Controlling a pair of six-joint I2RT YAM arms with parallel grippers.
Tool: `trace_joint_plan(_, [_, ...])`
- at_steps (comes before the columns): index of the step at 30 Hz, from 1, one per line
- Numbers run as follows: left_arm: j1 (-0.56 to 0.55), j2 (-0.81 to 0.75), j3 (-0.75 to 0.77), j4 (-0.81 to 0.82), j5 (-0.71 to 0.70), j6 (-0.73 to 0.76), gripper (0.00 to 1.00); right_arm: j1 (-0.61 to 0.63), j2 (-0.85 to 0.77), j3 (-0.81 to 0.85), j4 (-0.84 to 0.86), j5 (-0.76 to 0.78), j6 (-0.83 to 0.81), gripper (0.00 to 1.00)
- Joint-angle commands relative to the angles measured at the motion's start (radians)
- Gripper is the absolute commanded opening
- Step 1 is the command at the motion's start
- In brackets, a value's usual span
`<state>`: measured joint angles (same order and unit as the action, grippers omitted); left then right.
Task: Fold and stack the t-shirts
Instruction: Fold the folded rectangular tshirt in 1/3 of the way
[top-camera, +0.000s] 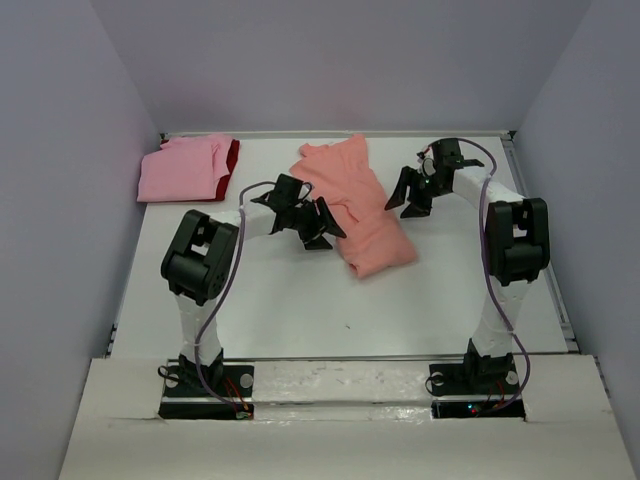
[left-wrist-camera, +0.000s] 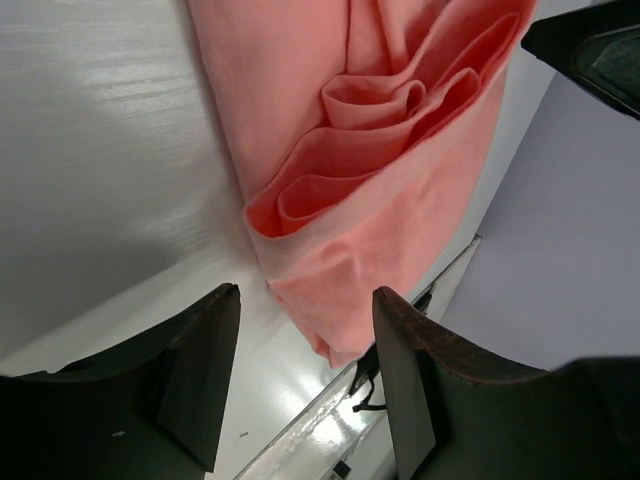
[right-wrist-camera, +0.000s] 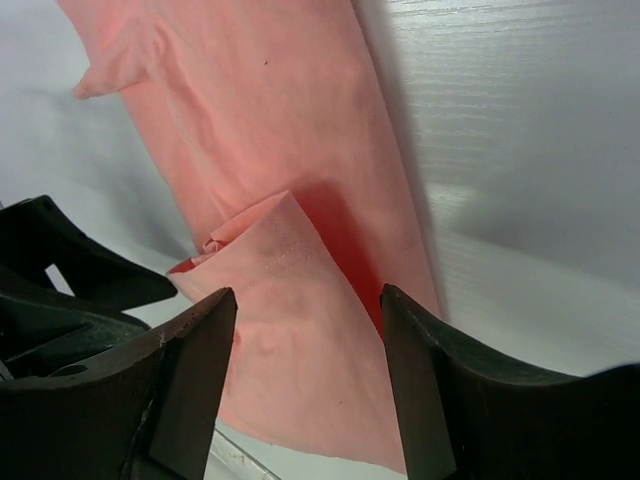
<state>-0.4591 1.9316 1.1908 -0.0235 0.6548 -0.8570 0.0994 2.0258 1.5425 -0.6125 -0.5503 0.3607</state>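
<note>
A salmon-orange t-shirt (top-camera: 358, 205) lies folded into a long strip on the white table, running from the back middle toward the front. Its folded layers bunch up in the left wrist view (left-wrist-camera: 380, 130), and a turned-over sleeve shows in the right wrist view (right-wrist-camera: 290, 270). My left gripper (top-camera: 325, 237) (left-wrist-camera: 305, 295) hovers open at the strip's left edge, holding nothing. On the strip's right side my right gripper (top-camera: 405, 208) (right-wrist-camera: 308, 292) is also open, its fingers just off the cloth's edge. At the back left a lighter pink t-shirt (top-camera: 182, 170) lies folded on a dark red one (top-camera: 233, 158).
Raised rails edge the table (top-camera: 300, 300) at the back (top-camera: 400, 132) and right (top-camera: 545, 250). Grey walls close in on three sides. Both arm bases are bolted along the near edge (top-camera: 340, 385).
</note>
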Motion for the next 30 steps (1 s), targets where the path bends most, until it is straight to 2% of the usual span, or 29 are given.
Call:
trace_joint_plan(1, [-0.009, 0.009, 0.003, 0.008, 0.011, 0.016, 0.64, 0.005, 0.005, 0.01, 0.048, -0.023, 0.007, 0.65])
trace_joint_plan(11, [-0.012, 0.064, 0.041, 0.004, 0.0, 0.033, 0.63, 0.005, 0.021, 0.01, 0.059, -0.03, 0.015, 0.64])
trace_joint_plan(21, [-0.013, 0.083, 0.079, -0.01, -0.004, 0.039, 0.55, 0.023, 0.03, 0.008, 0.068, -0.03, 0.023, 0.61])
trace_joint_plan(30, [-0.013, 0.095, 0.112, -0.024, -0.006, 0.044, 0.54, 0.033, 0.04, 0.013, 0.068, -0.025, 0.032, 0.59])
